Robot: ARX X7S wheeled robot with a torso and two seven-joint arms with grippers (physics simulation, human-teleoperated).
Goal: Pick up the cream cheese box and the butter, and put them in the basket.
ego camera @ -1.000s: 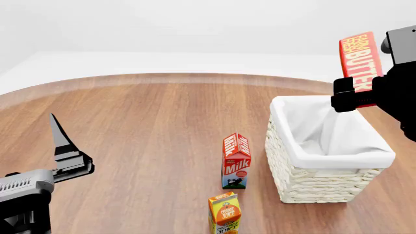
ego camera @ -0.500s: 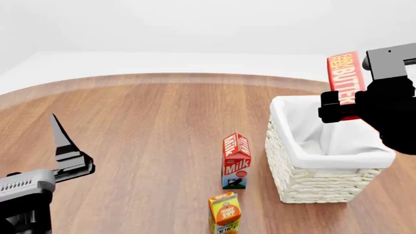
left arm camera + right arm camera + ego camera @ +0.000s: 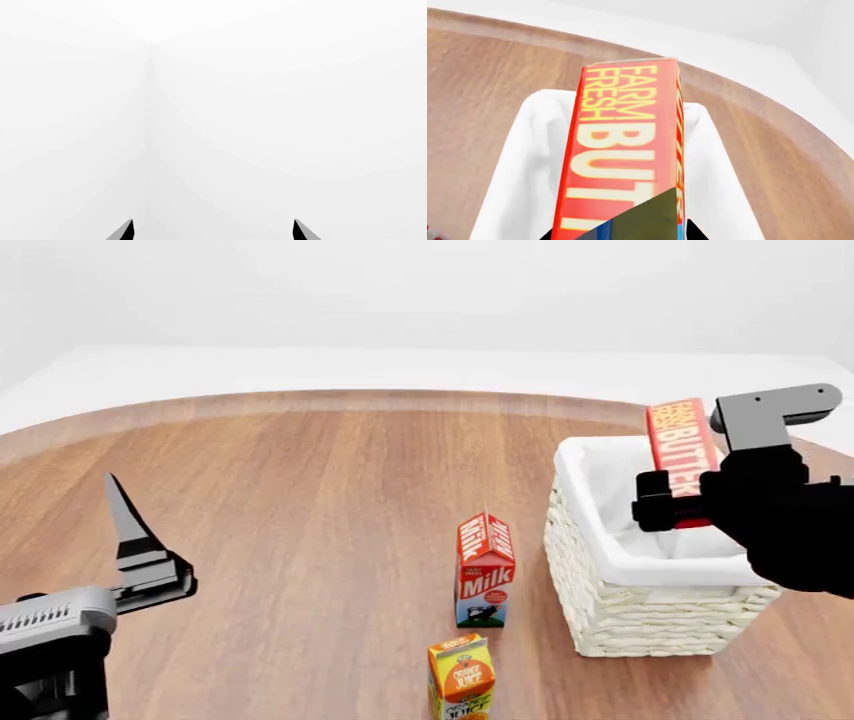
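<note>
Clamped on the butter [image 3: 682, 457], the right gripper [image 3: 663, 502] sits at the right of the head view, holding the red-orange box on end, tilted a little, above the opening of the basket [image 3: 603, 610]. Its lower end dips to about the level of the white liner, while the upper end with the yellow lettering stands clear above the rim. In the right wrist view the butter [image 3: 627, 160] fills the middle of the frame, lettered face toward the camera, with the basket [image 3: 517, 165] and its cloth liner spread behind it and the wooden table [image 3: 467, 85] beyond. Low at the left edge of the head view, the left gripper [image 3: 138, 550] hangs over the table [image 3: 307, 500] with one black finger pointing upward; the left wrist view shows its two fingertips [image 3: 125, 231] well apart against blank white. A milk carton [image 3: 485, 569] stands just left of the basket, and an orange juice carton [image 3: 462, 677] sits below it at the bottom edge. No cream cheese box shows in any view.
</note>
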